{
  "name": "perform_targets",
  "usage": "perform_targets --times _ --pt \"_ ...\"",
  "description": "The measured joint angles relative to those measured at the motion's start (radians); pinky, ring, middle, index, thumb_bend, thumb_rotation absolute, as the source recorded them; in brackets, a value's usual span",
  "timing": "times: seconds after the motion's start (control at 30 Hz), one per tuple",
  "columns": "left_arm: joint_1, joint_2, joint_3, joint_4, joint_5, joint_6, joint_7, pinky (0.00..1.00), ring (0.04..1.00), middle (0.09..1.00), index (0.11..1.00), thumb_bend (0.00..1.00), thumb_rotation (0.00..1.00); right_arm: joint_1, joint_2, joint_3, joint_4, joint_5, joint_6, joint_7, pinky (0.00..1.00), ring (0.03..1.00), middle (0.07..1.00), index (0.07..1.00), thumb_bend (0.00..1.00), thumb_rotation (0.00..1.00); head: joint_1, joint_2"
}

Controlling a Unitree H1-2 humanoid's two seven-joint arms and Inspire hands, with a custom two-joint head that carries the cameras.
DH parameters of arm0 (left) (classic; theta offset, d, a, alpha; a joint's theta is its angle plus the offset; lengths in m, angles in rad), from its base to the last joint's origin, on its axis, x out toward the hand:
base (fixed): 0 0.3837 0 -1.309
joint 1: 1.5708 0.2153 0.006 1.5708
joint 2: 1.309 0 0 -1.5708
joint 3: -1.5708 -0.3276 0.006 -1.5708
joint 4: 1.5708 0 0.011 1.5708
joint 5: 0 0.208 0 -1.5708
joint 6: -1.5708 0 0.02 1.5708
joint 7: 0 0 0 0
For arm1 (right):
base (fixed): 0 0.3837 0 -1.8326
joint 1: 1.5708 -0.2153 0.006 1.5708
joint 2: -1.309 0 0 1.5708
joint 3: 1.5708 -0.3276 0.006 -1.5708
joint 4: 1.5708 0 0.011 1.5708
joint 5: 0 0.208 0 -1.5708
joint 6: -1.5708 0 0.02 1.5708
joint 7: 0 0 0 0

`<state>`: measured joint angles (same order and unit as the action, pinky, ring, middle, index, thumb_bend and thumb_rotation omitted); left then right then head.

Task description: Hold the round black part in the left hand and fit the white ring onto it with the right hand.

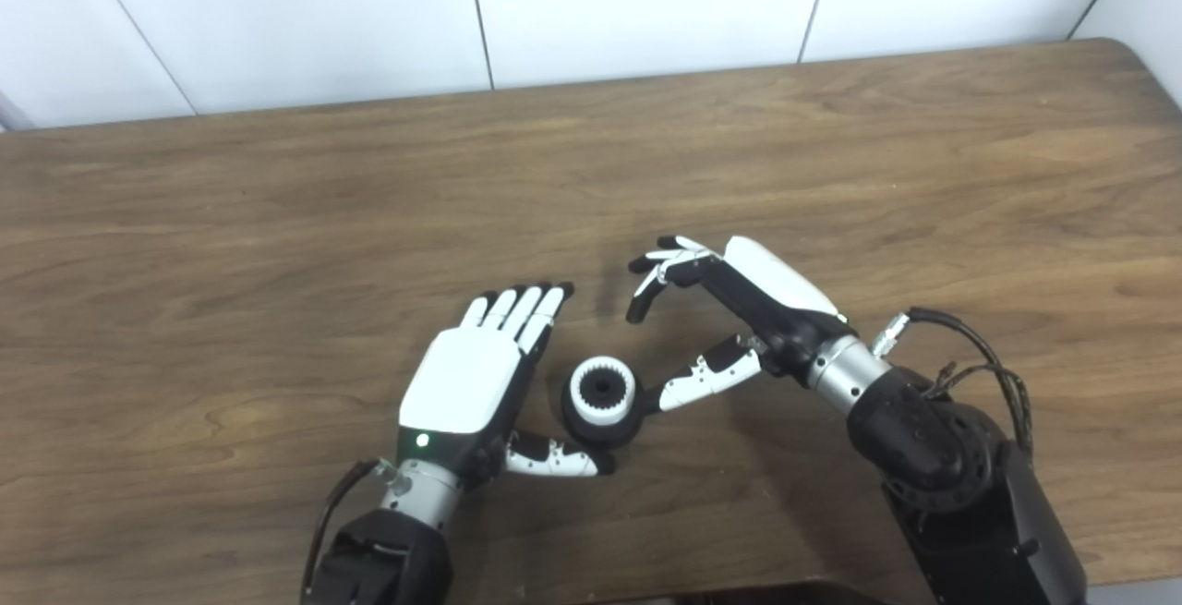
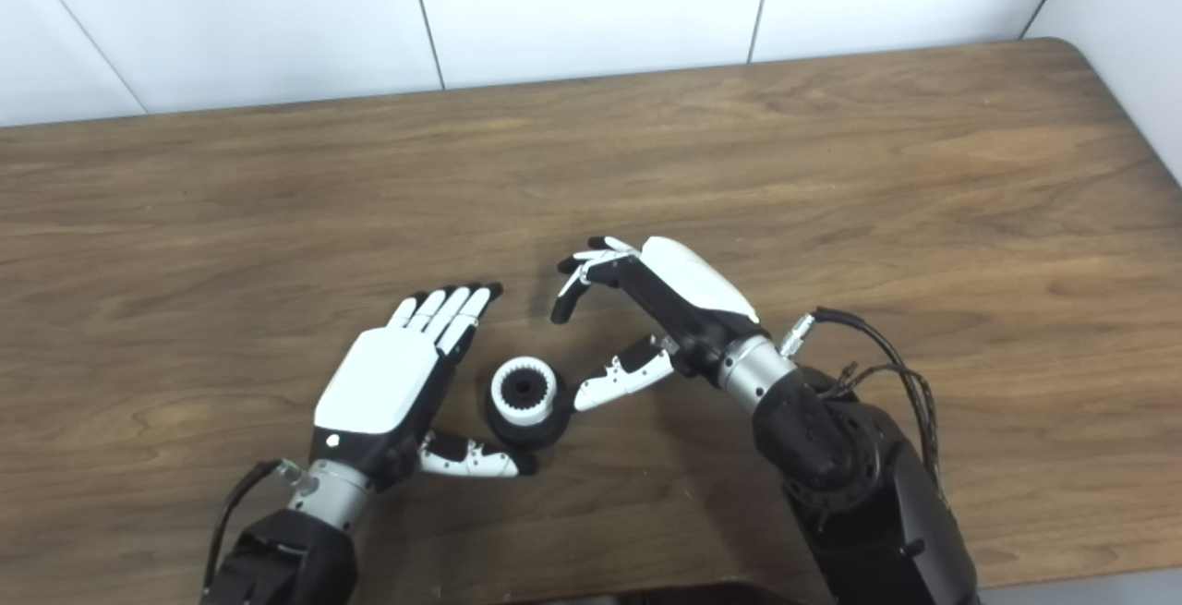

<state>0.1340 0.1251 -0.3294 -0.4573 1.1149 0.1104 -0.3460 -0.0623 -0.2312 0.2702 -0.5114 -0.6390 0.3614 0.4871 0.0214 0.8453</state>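
So the wooden worktop fills most of the shot. Right hand is released, fingers curled over nothing, thumb tip just beside the part. Left hand is flat and released too, just left of it. The round black part sits near the front edge between them, white ring already on top.

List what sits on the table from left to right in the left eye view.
left hand → white ring seated on the round black part → right hand, all above the wooden table.
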Motion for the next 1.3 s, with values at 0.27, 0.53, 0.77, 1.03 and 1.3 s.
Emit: perform_targets --times 0.27,0.53,0.77,1.03,1.3 --pt "-0.017 0.037 0.134 -0.112 -0.226 0.09 -0.143 1.0 1.0 1.0 1.0 1.0 0.4 -0.002 -0.002 -0.028 0.003 0.023 0.0 -0.011 0.81 0.947 0.852 0.652 0.94 0.43 0.012 -0.011" --pt "-0.006 0.108 0.31 -0.182 -0.497 0.198 -0.173 0.82 0.961 0.986 1.0 1.0 0.43 -0.001 -0.022 -0.07 0.003 0.042 0.001 -0.014 0.82 0.953 0.869 0.738 0.79 0.57 0.018 -0.02" --pt "0.044 0.092 0.402 -0.179 -0.66 0.22 -0.092 0.91 0.926 0.936 0.979 0.88 0.48 0.01 -0.023 -0.098 0.003 0.061 0.002 -0.035 0.83 0.926 0.876 0.794 0.59 0.79 0.021 -0.022" --pt "0.1 -0.001 0.476 -0.105 -0.803 0.127 0.105 0.87 0.894 0.919 0.942 0.58 0.83 0.047 0.025 -0.197 0.03 0.176 0.014 -0.13 0.82 0.889 0.92 0.914 0.49 1.0 0.018 -0.022" --pt "0.112 -0.015 0.547 -0.055 -1.04 0.111 0.206 1.0 0.98 0.979 0.997 0.58 1.0 0.07 0.053 -0.293 0.066 0.346 0.012 -0.212 0.91 0.951 0.958 0.957 0.5 1.0 0.017 -0.022"
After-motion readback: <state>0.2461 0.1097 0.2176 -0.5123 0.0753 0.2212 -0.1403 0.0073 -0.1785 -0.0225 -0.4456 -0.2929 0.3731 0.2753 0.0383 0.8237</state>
